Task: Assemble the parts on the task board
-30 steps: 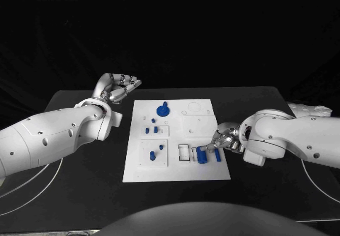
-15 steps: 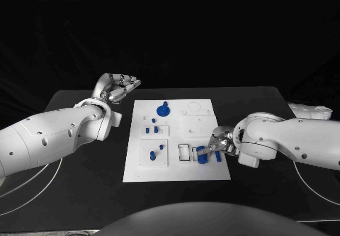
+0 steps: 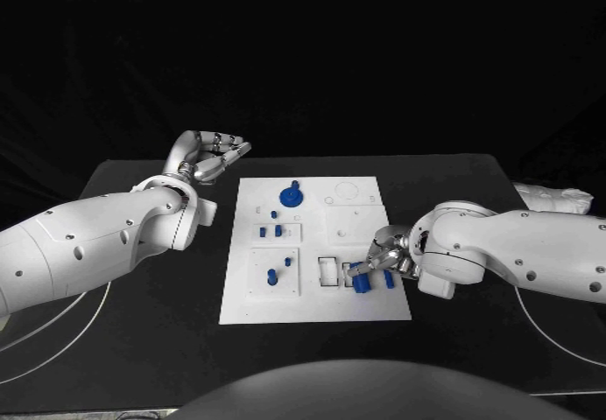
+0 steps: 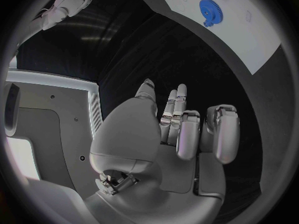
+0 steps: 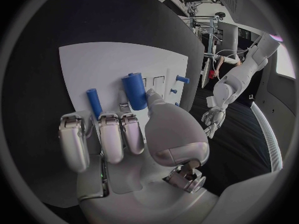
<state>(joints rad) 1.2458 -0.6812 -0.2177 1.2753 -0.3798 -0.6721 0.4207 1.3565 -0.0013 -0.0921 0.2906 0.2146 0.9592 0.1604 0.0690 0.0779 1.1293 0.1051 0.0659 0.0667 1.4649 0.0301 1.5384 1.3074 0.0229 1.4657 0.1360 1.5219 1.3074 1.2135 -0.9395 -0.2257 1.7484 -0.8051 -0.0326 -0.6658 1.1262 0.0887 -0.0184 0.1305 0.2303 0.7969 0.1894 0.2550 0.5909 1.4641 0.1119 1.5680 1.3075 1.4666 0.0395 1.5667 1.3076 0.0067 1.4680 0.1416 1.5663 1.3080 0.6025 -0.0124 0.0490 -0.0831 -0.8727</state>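
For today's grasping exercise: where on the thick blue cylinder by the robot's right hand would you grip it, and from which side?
Grip the thick blue cylinder around its round side walls, probably coming from above: it appears to lie flat on the task board, with a thinner blue peg close beside it. The right hand is already over it.

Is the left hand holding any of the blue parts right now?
No, the left hand is over the black table beside the white board, fingers curled on nothing.
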